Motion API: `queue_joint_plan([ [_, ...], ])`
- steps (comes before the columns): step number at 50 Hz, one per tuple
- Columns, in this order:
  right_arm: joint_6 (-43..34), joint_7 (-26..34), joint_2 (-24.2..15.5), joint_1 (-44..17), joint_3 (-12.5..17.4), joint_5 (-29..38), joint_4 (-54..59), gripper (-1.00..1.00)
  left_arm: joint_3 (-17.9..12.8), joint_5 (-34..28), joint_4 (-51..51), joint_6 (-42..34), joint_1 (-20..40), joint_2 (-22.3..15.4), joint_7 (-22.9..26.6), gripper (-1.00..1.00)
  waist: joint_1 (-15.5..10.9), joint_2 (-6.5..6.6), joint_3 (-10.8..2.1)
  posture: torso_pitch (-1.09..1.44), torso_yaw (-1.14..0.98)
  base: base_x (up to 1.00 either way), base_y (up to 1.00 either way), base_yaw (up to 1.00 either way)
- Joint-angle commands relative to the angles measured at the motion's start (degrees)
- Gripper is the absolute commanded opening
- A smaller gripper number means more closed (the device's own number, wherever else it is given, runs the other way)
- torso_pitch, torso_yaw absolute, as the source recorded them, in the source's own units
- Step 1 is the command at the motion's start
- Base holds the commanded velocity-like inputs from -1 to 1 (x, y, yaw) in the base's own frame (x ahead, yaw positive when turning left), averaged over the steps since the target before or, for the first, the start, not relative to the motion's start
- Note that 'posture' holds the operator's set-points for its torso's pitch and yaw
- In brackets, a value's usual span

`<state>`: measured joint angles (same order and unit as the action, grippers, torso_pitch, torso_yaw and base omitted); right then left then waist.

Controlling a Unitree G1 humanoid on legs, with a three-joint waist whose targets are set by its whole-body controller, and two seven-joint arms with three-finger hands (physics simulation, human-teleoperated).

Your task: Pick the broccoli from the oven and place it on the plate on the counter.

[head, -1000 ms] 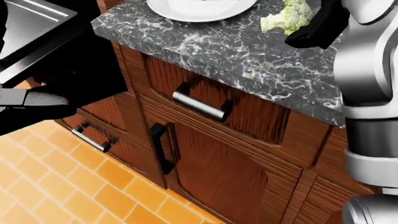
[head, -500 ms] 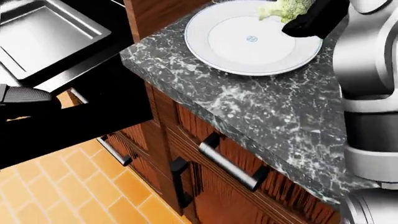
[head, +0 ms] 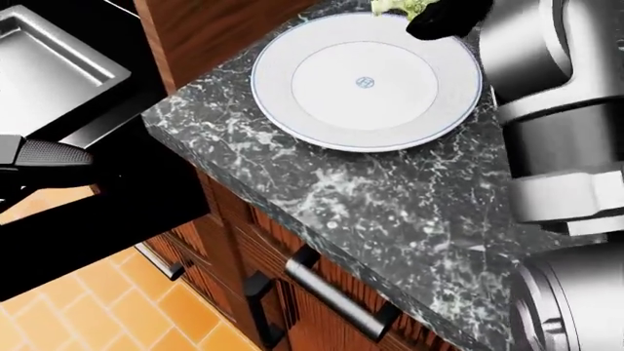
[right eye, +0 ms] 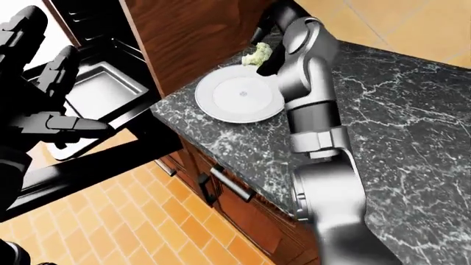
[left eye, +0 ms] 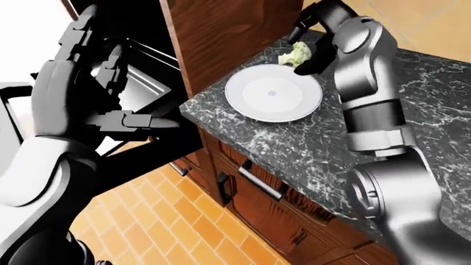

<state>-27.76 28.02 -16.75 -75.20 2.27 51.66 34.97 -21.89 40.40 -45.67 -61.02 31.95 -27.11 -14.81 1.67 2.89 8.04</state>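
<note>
Taking the white plate [left eye: 273, 93] as the landmark: nearest the camera, below it in the left-eye view, the wooden cabinet fronts carry a metal drawer handle [left eye: 261, 180], under the edge of the dark marble counter [left eye: 309, 146] that the plate rests on. To the plate's left in that view the left hand [left eye: 95, 105] hangs with its fingers spread and nothing in them, over the lowered oven door [right eye: 88, 165]. Beyond that hand, left of the plate and across a wooden panel [left eye: 213, 38], a metal tray [right eye: 99, 91] lies in the open oven. At the plate's upper edge the right hand [left eye: 315, 49] has its dark fingers closed round the broccoli [left eye: 294, 54], which sits just over the rim; whether it touches the plate cannot be told.
</note>
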Motion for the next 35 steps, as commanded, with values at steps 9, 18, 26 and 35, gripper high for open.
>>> queue_joint_plan([
  [9,6.18,-9.45,1.43,-7.85,-1.16,-4.51,14.46,-1.0,-1.1,0.18,-1.09,2.47,0.37,-1.12,-0.49,1.0,0.09,-0.08,-1.97,0.12,0.0,0.0,0.0,0.0],
  [18,8.99,-13.94,2.41,-10.83,-1.75,-6.82,24.73,-1.0,-0.24,-1.53,-0.44,3.73,-0.57,-0.64,0.66,1.0,-0.17,0.04,-1.85,0.12,0.0,0.0,0.0,0.0],
  [26,10.11,-15.72,2.79,-11.85,-2.12,-7.04,29.72,-1.0,0.04,-2.98,-0.07,3.75,-0.4,0.08,1.64,1.0,-0.46,0.02,-1.95,0.12,0.0,0.0,0.0,0.0],
  [35,11.17,-17.78,2.75,-12.37,-2.18,-7.25,34.03,-1.0,1.28,-5.35,0.26,4.58,-0.9,1.53,2.94,1.0,-0.71,0.0,-2.31,0.12,0.0,0.0,0.0,0.0],
])
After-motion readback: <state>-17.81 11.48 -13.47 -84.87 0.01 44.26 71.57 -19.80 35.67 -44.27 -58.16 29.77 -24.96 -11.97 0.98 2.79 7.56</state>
